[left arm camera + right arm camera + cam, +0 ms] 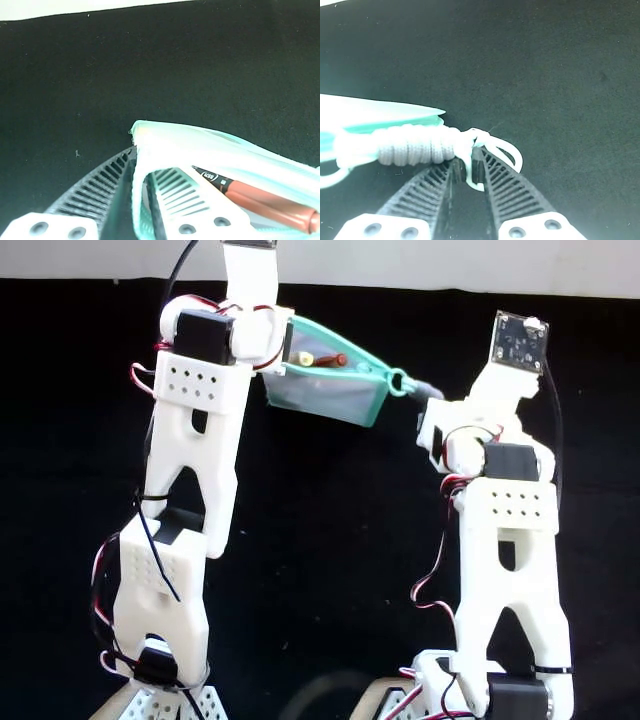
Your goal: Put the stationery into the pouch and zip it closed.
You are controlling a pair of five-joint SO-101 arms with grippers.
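Note:
A see-through teal pouch (325, 390) hangs in the air between the two arms, above the black table. My left gripper (283, 352) is shut on the pouch's end (137, 137), its fingers (172, 192) pinching the fabric. Inside the pouch lies a red pen (260, 200) with a black tip; the red pen (328, 361) shows near the pouch's top edge in the high view. My right gripper (428, 392) is shut on the zipper pull cord (470, 145), a white wrapped cord with a loop, at the pouch's other end (380, 117).
The black table cloth (330, 570) spreads under both arms, with a pale wall strip (450, 265) at the back. Both arm bases (170, 680) stand at the front edge.

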